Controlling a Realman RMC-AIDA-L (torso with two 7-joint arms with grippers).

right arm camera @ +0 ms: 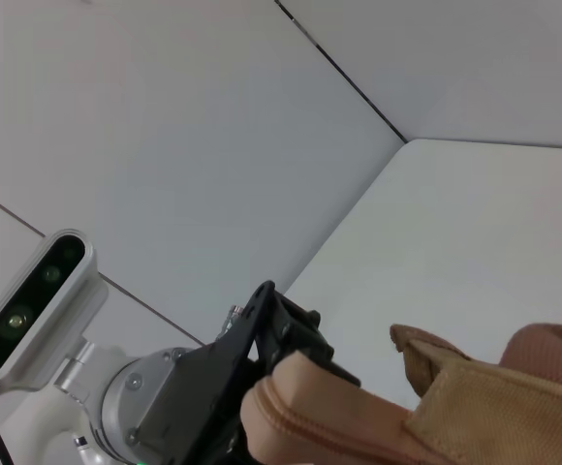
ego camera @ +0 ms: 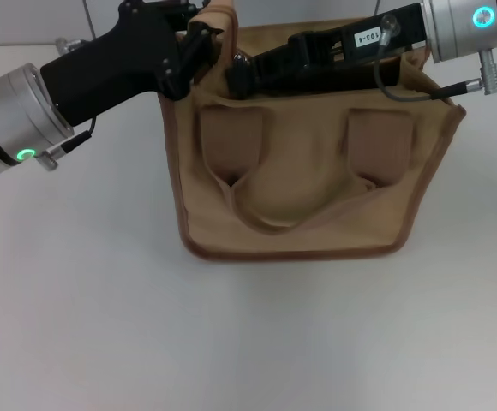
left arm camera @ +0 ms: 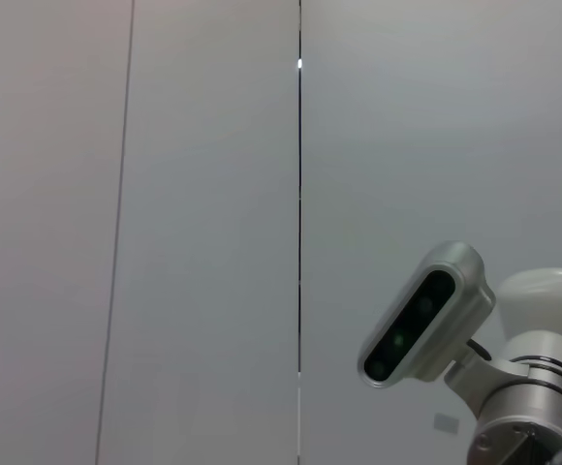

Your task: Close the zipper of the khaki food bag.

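Note:
The khaki food bag [ego camera: 300,205] stands on the white table, its handle patches and looped handle facing me. My left gripper [ego camera: 195,47] is shut on the bag's top left corner. The right wrist view shows its black fingers [right arm camera: 286,339] clamped on the bag's brown-trimmed end [right arm camera: 310,412]. My right gripper [ego camera: 236,77] lies along the bag's top edge, with its tip near the left end and its fingers part open. The zipper track and its pull tab are hidden under it.
The white table [ego camera: 103,325] spreads around the bag, with a grey wall [left arm camera: 203,194] behind. The left wrist view shows only the wall and my right arm's wrist camera [left arm camera: 421,325].

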